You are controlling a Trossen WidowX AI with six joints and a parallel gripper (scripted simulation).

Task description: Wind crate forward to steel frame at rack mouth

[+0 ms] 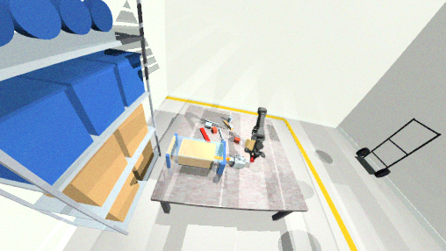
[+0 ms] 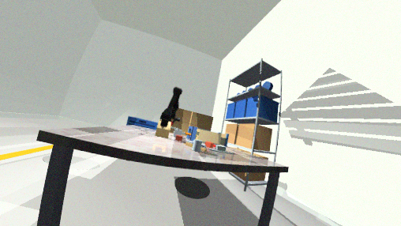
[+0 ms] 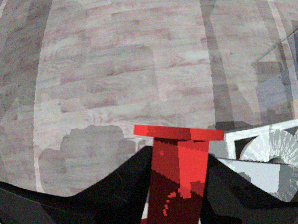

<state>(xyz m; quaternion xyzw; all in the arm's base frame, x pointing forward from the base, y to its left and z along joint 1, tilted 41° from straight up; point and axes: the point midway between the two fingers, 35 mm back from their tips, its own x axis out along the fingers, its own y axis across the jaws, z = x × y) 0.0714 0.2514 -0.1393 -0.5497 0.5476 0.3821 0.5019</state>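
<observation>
On the bench, toward the 3 o'clock side of the top view: a black six-joint arm (image 1: 261, 127) (image 2: 172, 106), with its gripper (image 1: 253, 159) (image 2: 172, 122) (image 3: 173, 155) lowered near the winch.
Gripper: closed around a red, flat-flanged piece (image 1: 252, 160) (image 3: 180, 132), which is pinched between both black fingers.
Winch: a pale grey hand winch (image 1: 238, 161) (image 3: 272, 150) is seen at 9 o'clock from the gripper in the top view and at 4 o'clock in the wrist view; contact with the red piece cannot be confirmed.
Crate: a tan, box-shaped crate (image 1: 197, 149) (image 2: 209, 136) is seated flat inside the clear-panelled cubby with blue posts (image 1: 224, 151) (image 2: 192, 133), at 9 o'clock from the winch.
Strap: an orange strap (image 1: 218, 158) is seen between crate and winch.
Red bar: a slim red bar (image 1: 205, 134) is laid at 12 o'clock from the crate.
Shelving: a grey metal rack (image 1: 61, 60) (image 2: 256, 73) is placed beyond the bench, at 9 o'clock in the top view.
</observation>
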